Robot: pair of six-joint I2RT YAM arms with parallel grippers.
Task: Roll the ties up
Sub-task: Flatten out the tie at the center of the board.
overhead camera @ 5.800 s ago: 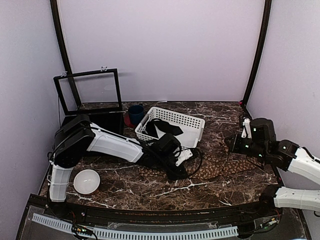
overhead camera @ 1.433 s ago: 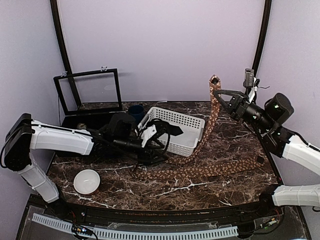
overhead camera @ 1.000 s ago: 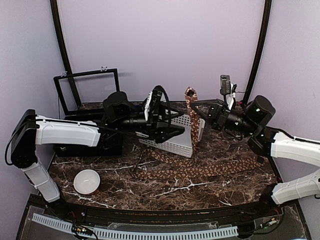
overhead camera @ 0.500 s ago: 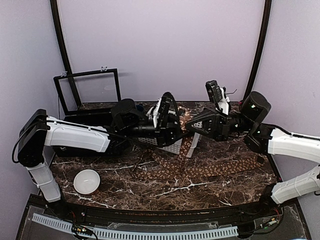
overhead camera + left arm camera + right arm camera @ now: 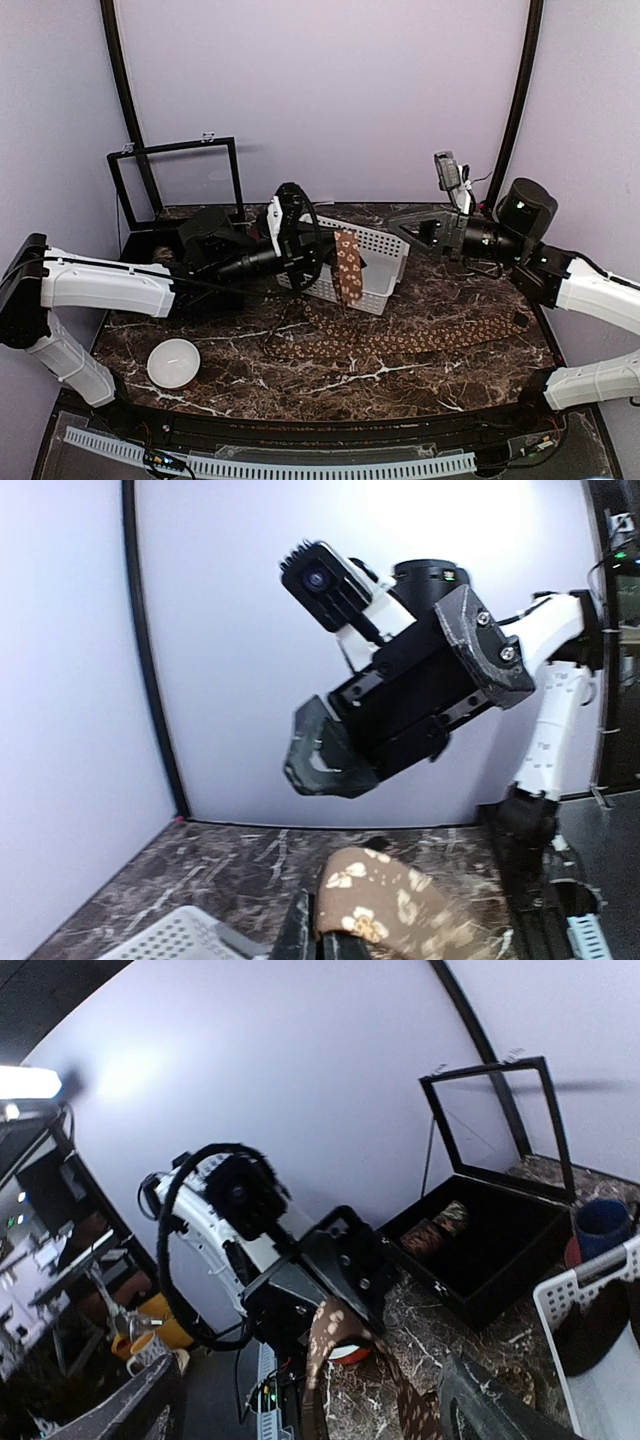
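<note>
Overhead: left end effector (image 5: 322, 245) pinched tight on one end of the tie (image 5: 346, 268), held in the air over the near rim of the white basket (image 5: 385, 262). The cloth drops from the pinch to the table (image 5: 250, 385), then lies flat in a long run toward the right edge. Right end effector (image 5: 405, 230) spread wide, raised, apart from the cloth, facing the left one. Left wrist view shows those jaws gaping with nothing between them, and the tie tip folded over at the bottom. Only the right wrist view looks into the black case (image 5: 500, 1260): rolled ties (image 5: 440, 1222) inside as small brown patterned coils, blue cup (image 5: 600, 1225) just beside it. Bare table front centre; white bowl (image 5: 172, 362) front left. Tie mid brown, bold cream flowers.
</note>
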